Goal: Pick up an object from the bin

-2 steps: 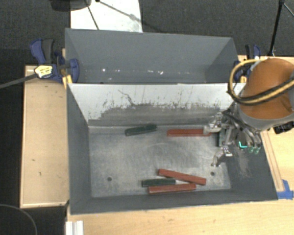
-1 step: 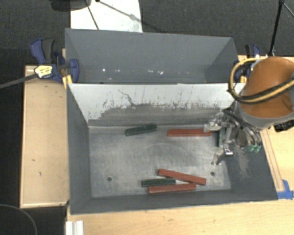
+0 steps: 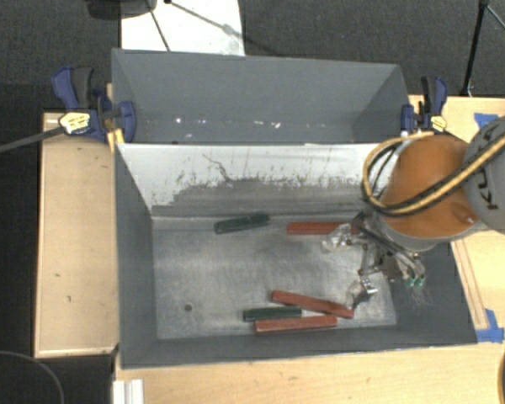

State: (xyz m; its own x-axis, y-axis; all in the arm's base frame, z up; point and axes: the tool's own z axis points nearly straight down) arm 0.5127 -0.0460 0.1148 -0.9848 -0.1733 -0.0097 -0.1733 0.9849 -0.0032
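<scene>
My gripper (image 3: 351,266) hangs low over the right part of the bin floor, open, with nothing between its fingers. One fingertip (image 3: 333,242) lies just below the right end of a red-brown stick (image 3: 318,228) near the back wall. The other fingertip (image 3: 360,293) stands close to the right end of a second red-brown stick (image 3: 310,302), which lies slanted at the front. Whether either tip touches its stick I cannot tell.
A dark green stick (image 3: 272,314) and a third red-brown stick (image 3: 295,324) lie side by side along the front wall. Another dark green stick (image 3: 241,223) rests at the back, left of centre. The arm's orange cover and cables sit over the bin's right wall.
</scene>
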